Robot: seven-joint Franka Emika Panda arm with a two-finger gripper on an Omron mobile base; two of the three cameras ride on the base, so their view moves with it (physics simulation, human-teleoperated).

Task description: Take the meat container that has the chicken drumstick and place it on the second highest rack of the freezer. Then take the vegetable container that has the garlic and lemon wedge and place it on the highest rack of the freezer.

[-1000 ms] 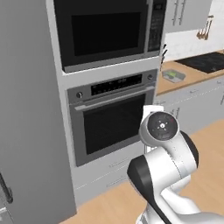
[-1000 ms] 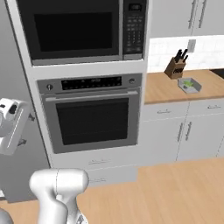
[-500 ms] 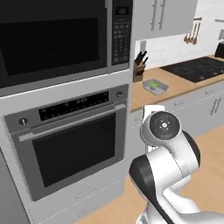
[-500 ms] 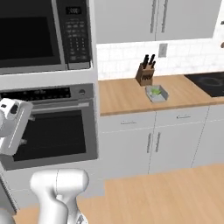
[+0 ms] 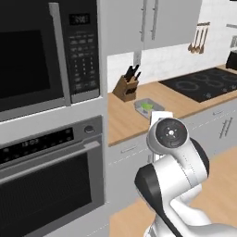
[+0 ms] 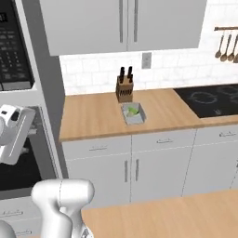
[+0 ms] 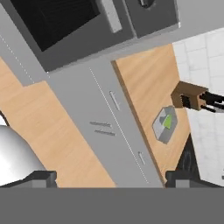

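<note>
The vegetable container is a small grey tray on the wooden counter, in front of the knife block. The yellow-green lemon wedge lies inside it. The garlic is too small to make out. In the hand view the container sits far off at the right, and my gripper is open with nothing between its fingertips. My hand is raised well short of the counter, at the left edge of the right base view. The meat container, the chicken drumstick and the freezer with its racks are out of view.
A knife block stands against the tiled wall. A black cooktop lies at the counter's right, with utensils hanging above. The microwave and wall oven fill the left. Grey cabinets run below the counter.
The whole picture has shifted: the base views have swung right, so the oven stack slid left and the counter with the tray came to the middle. The gripper has stayed open.
</note>
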